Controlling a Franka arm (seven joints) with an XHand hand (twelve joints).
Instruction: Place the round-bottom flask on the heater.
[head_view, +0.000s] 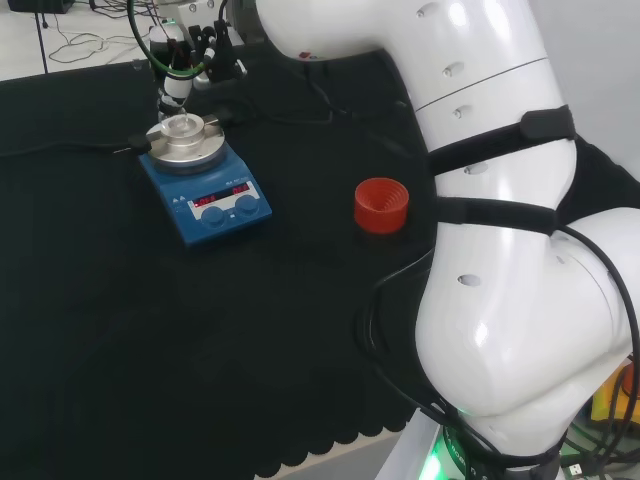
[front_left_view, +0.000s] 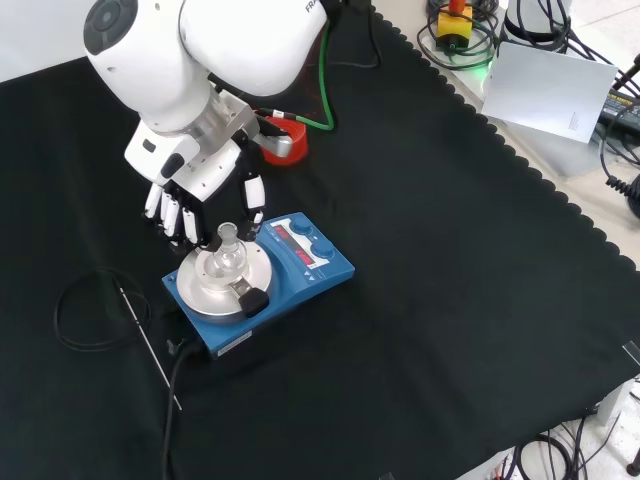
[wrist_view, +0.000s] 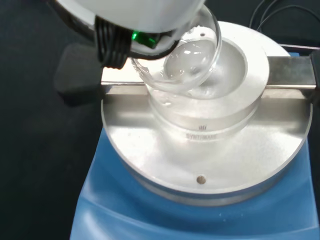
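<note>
The clear glass round-bottom flask was held just over the silver bowl of the blue heater. The black and white hand hovered just behind it, fingers gripping its neck. A red ribbed ring stand stood well apart on the surface.

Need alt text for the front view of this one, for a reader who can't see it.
A robot hand reaches down around the neck of a clear round-bottom flask held just over the metal bowl of a blue heater on black cloth. A red ring stand sits behind, empty.
</note>
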